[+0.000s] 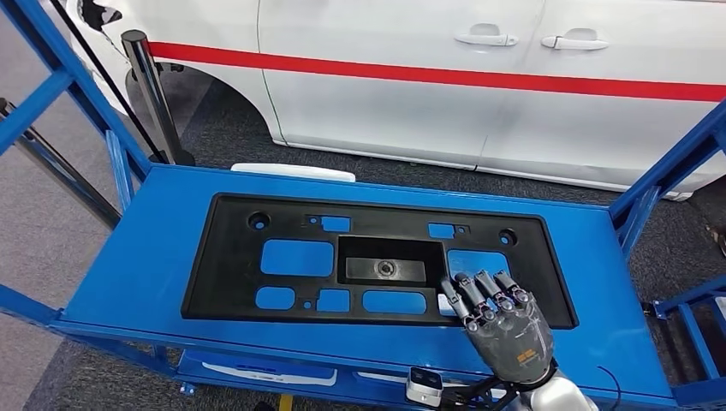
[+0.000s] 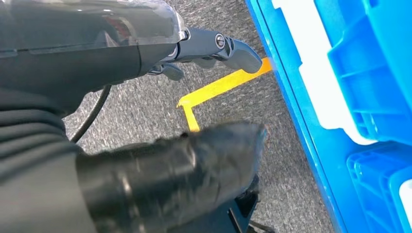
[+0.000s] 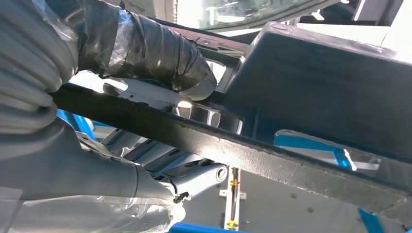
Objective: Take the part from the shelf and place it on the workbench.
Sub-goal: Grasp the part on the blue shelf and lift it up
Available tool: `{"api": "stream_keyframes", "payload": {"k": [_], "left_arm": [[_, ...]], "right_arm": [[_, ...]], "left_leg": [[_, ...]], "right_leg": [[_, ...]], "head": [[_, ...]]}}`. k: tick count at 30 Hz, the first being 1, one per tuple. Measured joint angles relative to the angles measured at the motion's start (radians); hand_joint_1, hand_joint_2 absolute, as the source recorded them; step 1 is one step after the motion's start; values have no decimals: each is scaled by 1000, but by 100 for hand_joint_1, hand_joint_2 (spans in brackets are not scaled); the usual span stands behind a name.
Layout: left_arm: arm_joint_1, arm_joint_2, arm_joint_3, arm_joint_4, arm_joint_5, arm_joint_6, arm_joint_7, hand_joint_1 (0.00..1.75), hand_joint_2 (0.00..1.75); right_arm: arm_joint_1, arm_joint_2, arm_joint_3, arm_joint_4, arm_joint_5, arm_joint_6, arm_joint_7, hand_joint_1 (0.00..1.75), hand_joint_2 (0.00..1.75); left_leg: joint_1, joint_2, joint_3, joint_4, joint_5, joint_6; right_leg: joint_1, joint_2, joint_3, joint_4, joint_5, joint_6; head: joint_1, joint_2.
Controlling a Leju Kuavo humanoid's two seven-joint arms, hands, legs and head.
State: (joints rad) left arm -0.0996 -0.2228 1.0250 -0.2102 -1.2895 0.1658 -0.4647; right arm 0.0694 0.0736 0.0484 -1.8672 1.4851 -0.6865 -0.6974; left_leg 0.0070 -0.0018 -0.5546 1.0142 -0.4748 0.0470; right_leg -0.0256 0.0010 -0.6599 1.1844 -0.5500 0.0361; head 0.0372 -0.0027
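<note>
Right robot hand (image 1: 498, 318) grips the near edge of the black plastic panel (image 1: 257, 257), fingers (image 1: 479, 295) curled over its top face; in the right wrist view the thumb (image 3: 145, 53) presses that edge. Left robot hand (image 2: 145, 160) hangs over grey carpet floor (image 2: 145, 111) with yellow tape (image 2: 218, 87), fingers loosely apart, holding nothing. Panel: long, flat, rectangular cutouts, central recess, held above the blue shelf (image 1: 137, 265). Beyond the hand: white car (image 1: 411, 94), red stripe (image 1: 428, 75). No legible writing.

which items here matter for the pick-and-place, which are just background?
Job: black part; blue shelf it is held above; right robot hand gripping the part's near edge.
Background: white car; yellow floor tape; left robot hand, holding nothing.
</note>
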Motion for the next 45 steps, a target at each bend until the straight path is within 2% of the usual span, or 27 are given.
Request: {"api": "stream_keyframes", "payload": {"k": [1,2,3,4,6,7,9,12,14,16,17,18,19,21,23,24,27,29,32,33,34,35,37,39,41,43,45], "left_arm": [[1,0,0,0,1,0,0,0,175],[1,0,0,0,2,2,2,0,175],[2,0,0,0,3,7,7,0,175],[3,0,0,0,3,17,16,0,175],[3,-1,0,0,-2,49,39,0,175],[3,-2,0,0,-5,65,50,0,175],[2,-3,0,0,-8,85,61,0,175],[0,-3,0,0,-12,104,67,0,175],[-1,-3,-1,0,-16,124,75,0,175],[-2,-3,-2,0,-20,138,82,0,175],[-1,-3,-2,0,-22,142,85,0,175],[0,-3,-2,0,-22,145,88,0,175],[1,-3,-2,0,-22,148,91,0,175],[-1,-2,-2,0,-24,151,95,0,175],[-5,-2,-3,0,-26,153,97,0,175],[-6,-3,-3,0,-27,153,97,0,175],[-4,-3,-3,0,-29,154,97,0,175],[-4,-3,-3,0,-29,155,98,0,175],[-5,-3,-3,0,-30,155,98,0,175],[-5,-3,-3,0,-30,155,99,0,175],[-4,-3,-3,0,-30,155,99,0,175],[-3,-3,-3,0,-30,155,100,0,175],[-2,-3,-3,0,-31,155,100,0,175],[-2,-3,-3,0,-31,155,100,0,175],[-3,-3,-3,0,-31,155,100,0,175],[-2,-3,-3,0,-31,155,100,0,175],[-1,-3,-3,0,-32,155,100,0,175]], "right_arm": [[-1,-2,0,9,0,0,1,175,175],[-1,-5,0,19,0,-1,4,175,175],[-1,-7,0,28,0,-1,10,175,175],[-1,-11,0,35,0,0,20,175,175],[-2,-21,1,47,0,2,57,175,175],[-5,-27,3,52,0,4,79,175,175],[-10,-40,7,61,0,9,114,175,175],[-19,-61,24,69,0,34,191,175,175],[-46,-105,79,72,0,76,345,175,175],[-88,-161,157,77,0,113,515,175,175],[-108,-186,196,79,0,126,580,175,175],[-128,-207,231,82,0,137,632,175,175],[-147,-227,268,84,0,146,677,175,175],[-185,-267,349,89,0,159,759,175,175],[-224,-302,430,92,0,171,837,175,175],[-245,-316,466,93,0,176,875,175,175],[-304,-357,572,98,1,189,977,175,175],[-334,-381,627,101,1,193,1014,175,175],[-375,-408,702,109,1,197,1066,175,175],[-386,-416,725,112,1,199,1084,175,175],[-398,-422,748,116,1,202,1103,175,175],[-411,-428,768,120,1,205,1119,175,175],[-433,-436,802,125,1,210,1139,175,175],[-448,-442,826,128,1,210,1145,175,175],[-458,-447,845,132,1,210,1148,175,175],[-466,-450,859,134,1,210,1151,175,175],[-473,-451,868,136,1,210,1153,175,175]], "left_leg": [[-2,1,-1,0,0,3],[-5,1,-1,1,-1,4],[-8,0,-1,2,-1,6],[-10,-1,0,3,-2,6],[-14,-3,2,6,-6,6],[-17,-4,2,8,-8,4],[-19,-4,-1,10,-10,-4],[-18,-4,-3,14,-17,-19],[-16,-4,-28,74,-58,-30],[-8,-4,-86,201,-123,-40],[-4,-4,-112,257,-142,-44],[-1,-4,-124,285,-144,-48],[2,-4,-118,275,-128,-50],[6,-3,-58,153,-59,-51],[4,-4,-3,36,-17,-45],[2,-4,5,12,-12,-40],[0,-3,0,3,1,-20],[3,-1,-4,-9,16,-3],[0,3,-21,-9,28,7],[-2,3,-28,-7,31,8],[-2,4,-34,-3,33,7],[-2,4,-39,1,35,6],[-2,3,-47,9,37,3],[-4,3,-54,16,39,-4],[-6,1,-60,20,45,-16],[-6,0,-64,23,48,-29],[-3,0,-82,60,10,-40]], "right_leg": [[1,0,-32,67,-28,0],[2,0,-54,113,-40,0],[3,0,-61,126,-33,-2],[4,0,-48,101,-9,-5],[7,0,12,-21,52,-16],[10,-1,39,-79,71,-21],[17,-1,62,-135,80,-28],[14,0,64,-146,87,-38],[7,-2,66,-154,92,-48],[6,-3,63,-154,94,-52],[6,-3,62,-154,95,-52],[6,-3,61,-153,95,-52],[5,-3,61,-151,96,-51],[3,-2,61,-148,96,-48],[5,-2,57,-144,99,-39],[5,-2,54,-144,101,-32],[4,-1,49,-147,108,-12],[3,-1,31,-104,66,-6],[3,-1,-36,78,-45,-2],[3,-1,-46,119,-58,-1],[3,-1,-39,125,-52,-1],[2,-1,-16,96,-32,-1],[2,-1,52,-10,17,-3],[4,-1,104,-100,34,-9],[10,0,119,-137,35,-17],[10,0,111,-141,46,-30],[7,-2,100,-145,58,-48]], "head": [[0,0],[0,0],[0,0],[0,0],[0,0],[0,0],[0,0],[-1,0],[-3,0],[-5,0],[-5,0],[-5,0],[-5,0],[-5,0],[-5,0],[-5,0],[-5,0],[-4,0],[-4,0],[-4,0],[-4,0],[-3,0],[-4,0],[-4,0],[-4,0],[-4,0],[-5,0]]}}
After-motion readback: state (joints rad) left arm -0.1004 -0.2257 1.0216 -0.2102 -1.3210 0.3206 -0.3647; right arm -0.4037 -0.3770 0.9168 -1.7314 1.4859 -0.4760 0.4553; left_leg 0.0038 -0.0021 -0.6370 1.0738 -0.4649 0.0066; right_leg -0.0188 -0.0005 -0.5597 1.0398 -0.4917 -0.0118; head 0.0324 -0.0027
